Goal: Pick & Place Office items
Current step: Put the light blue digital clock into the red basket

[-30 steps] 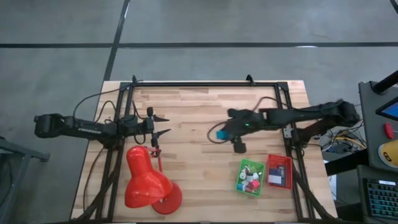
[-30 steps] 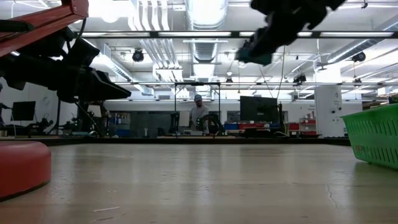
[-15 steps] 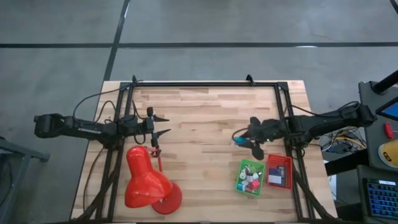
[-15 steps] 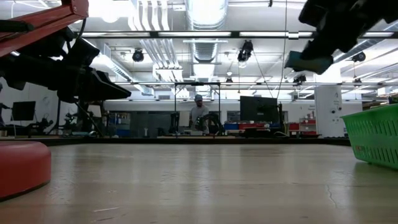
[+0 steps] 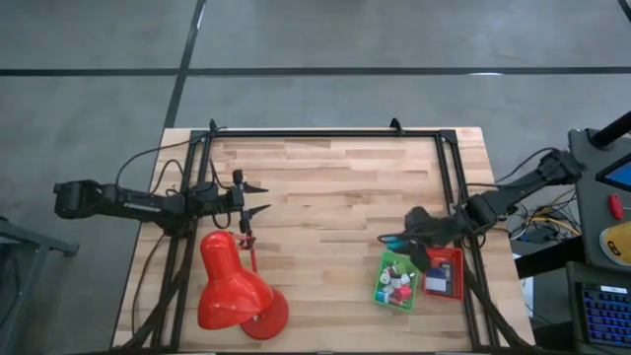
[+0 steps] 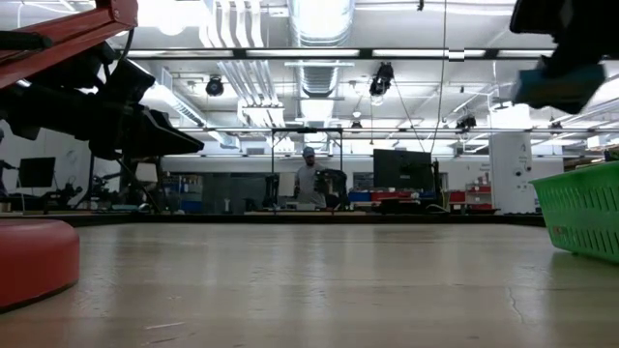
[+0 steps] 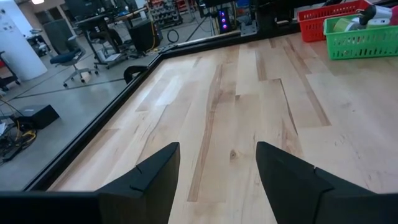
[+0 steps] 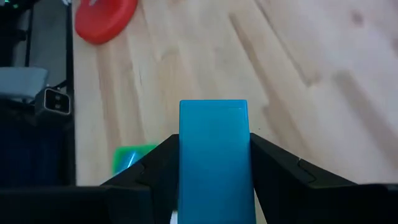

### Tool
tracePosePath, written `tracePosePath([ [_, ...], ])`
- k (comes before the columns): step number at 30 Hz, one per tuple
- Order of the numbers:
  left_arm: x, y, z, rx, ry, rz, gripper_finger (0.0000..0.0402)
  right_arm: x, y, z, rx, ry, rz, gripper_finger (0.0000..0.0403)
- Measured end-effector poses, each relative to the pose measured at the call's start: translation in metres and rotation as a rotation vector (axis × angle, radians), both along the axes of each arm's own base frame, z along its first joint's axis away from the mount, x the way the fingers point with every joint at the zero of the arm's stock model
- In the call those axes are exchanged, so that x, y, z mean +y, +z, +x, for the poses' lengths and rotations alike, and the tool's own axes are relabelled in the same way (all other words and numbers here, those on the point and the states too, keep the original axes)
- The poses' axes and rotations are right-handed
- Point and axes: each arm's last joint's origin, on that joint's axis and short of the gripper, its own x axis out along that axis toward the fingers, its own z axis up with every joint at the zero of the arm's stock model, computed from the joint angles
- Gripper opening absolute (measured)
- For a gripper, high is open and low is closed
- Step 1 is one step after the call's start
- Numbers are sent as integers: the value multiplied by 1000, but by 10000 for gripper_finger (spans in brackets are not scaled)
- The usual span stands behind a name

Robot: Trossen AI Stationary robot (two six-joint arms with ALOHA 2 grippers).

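Trays sit side by side near the counter's (image 5: 325, 187) right front: the green tray (image 5: 381, 289) holds small white, pink and green pieces (image 5: 398, 284), the red tray (image 5: 442, 258) a dark blue block. Just above them, the right tool (image 5: 394, 240) clamps a plain teal block (image 8: 214, 155) between its fingers. The left tool (image 5: 258, 197) waits partly open beside the red lamp (image 5: 233, 284).
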Motion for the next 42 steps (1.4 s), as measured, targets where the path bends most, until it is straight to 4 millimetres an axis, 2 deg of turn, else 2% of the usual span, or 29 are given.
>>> tracePosePath([
  [5,0,0,0,0,0,0,218,15,5,-9,148,-47,114,171],
  [10,0,0,0,0,0,0,218,30,-2,-23,331,-159,193,171],
  [16,0,0,0,0,0,0,218,51,-10,-33,432,-276,287,171],
  [22,0,0,0,0,0,0,218,69,-15,-43,527,-355,310,171],
  [26,0,0,0,0,0,0,218,79,-18,-50,626,-436,298,171],
  [33,0,0,0,0,0,0,218,89,-22,-55,686,-560,193,171],
  [42,0,0,0,1,0,0,218,97,-47,-49,689,-680,-6,171],
])
